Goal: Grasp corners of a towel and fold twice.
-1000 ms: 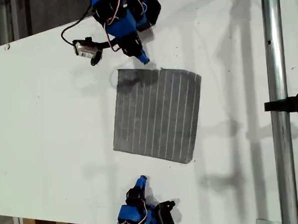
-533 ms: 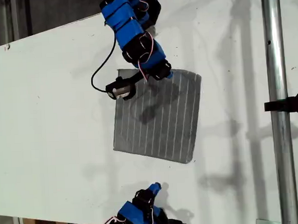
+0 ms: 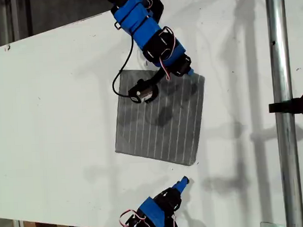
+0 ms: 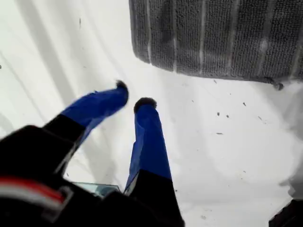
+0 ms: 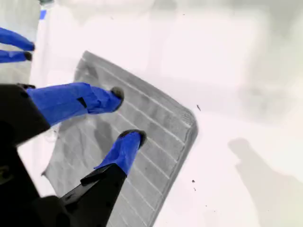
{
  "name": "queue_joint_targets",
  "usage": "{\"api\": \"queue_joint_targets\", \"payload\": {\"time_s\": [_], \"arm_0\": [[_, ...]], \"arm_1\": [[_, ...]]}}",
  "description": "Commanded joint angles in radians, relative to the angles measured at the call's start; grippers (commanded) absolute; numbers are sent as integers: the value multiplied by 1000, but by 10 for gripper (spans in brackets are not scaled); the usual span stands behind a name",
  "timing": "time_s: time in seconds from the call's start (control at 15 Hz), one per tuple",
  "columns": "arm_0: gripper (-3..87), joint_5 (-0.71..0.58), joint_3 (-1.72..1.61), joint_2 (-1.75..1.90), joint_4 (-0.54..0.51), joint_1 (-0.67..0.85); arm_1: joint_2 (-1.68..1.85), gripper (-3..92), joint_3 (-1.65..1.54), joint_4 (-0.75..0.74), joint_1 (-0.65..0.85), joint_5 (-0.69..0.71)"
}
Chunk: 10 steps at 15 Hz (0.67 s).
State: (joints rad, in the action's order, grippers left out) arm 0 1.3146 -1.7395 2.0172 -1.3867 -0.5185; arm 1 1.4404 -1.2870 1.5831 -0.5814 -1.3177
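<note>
A soft grey cloth towel with thin pale parallel stripes [image 3: 161, 119] lies flat and unfolded on the white table [image 3: 50, 124]. One blue arm reaches in from the exterior view's top, and its end effector, my second gripper [image 3: 188, 72], hangs over the towel's upper edge close to the corner [image 3: 199, 80] at the view's right. My first gripper [image 3: 182, 183] sits off the cloth, just below the towel's lower right corner [image 3: 192, 162]. A metal pole [image 3: 283, 106] runs down the exterior view's right.

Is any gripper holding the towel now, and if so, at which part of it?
Nothing is held. My first gripper is open over bare table, short of the towel. My second gripper is open above it.
</note>
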Motion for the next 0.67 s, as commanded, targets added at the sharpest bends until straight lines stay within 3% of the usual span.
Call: {"api": "queue_joint_targets", "payload": {"time_s": [0.0, 0.13, 0.2, 0.33, 0.4, 0.6], "arm_0": [[222, -87, 11, 18, -41, 26], [319, -133, 2, -17, -74, 49], [330, -166, 8, -31, -83, 57], [360, -229, 34, -78, -94, 55], [364, -244, 20, -107, -94, 64], [360, -213, -92, -175, -25, 117]], "arm_1": [[-3, 356, 66, 32, -12, 15], [-43, 411, 92, 83, -12, 26], [-63, 376, 107, 112, -11, 29], [-86, 437, 112, 135, -12, 29], [-104, 408, 114, 149, -8, 31], [-186, 443, 120, 146, 18, 21]]}}
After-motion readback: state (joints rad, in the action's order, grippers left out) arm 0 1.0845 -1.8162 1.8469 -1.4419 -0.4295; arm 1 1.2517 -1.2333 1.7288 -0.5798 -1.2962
